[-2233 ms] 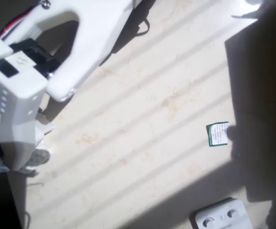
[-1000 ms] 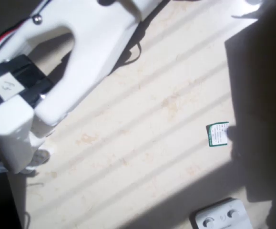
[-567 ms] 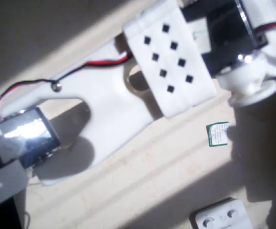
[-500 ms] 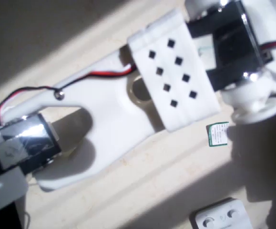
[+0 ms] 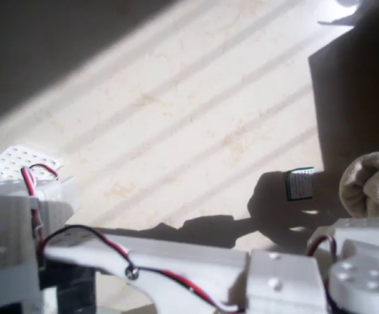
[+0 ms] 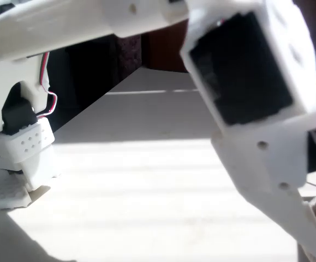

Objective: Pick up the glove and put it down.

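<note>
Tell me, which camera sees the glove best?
The overhead view: the glove shows as a sunlit beige bundle at the right edge, a green-and-white card beside it. The fixed view catches just a pale scrap at bottom right behind the arm.

The counter [image 5: 196, 111] is a pale cream, marble-looking surface with sunlight striped across it and a big dark shadow over its top-left corner in the overhead view. A beige glove [image 5: 371, 184] is held in the gripper at the right edge, a green-and-white card lying on the counter toward the middle.
</note>
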You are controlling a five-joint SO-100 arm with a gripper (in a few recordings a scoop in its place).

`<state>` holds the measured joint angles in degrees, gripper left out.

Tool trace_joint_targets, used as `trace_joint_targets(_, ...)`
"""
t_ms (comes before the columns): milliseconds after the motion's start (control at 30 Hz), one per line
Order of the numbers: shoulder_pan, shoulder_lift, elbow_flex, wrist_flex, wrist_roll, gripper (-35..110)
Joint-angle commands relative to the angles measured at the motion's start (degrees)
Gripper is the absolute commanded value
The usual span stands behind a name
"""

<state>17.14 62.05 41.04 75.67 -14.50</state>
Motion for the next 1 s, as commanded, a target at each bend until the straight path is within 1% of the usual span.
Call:
trace_joint_targets(0, 3.6, -0.97, -0.97, 0.09, -0.44, 0)
trace_joint_targets(167, 5.54, -6.5, -0.97, 0.0, -0.44, 0)
trace_joint_targets(467, 5.54, -15.64, -1.05, -0.44, -0.44, 0)
trace_joint_targets(800, 4.83, -16.44, -1.67, -0.09, -1.23, 0)
trace_joint_targets(867, 4.66, -16.26, -1.67, 0.09, -2.55, 2)
trace_joint_targets(967, 4.66, -15.82, -1.76, 0.7, -3.6, 10)
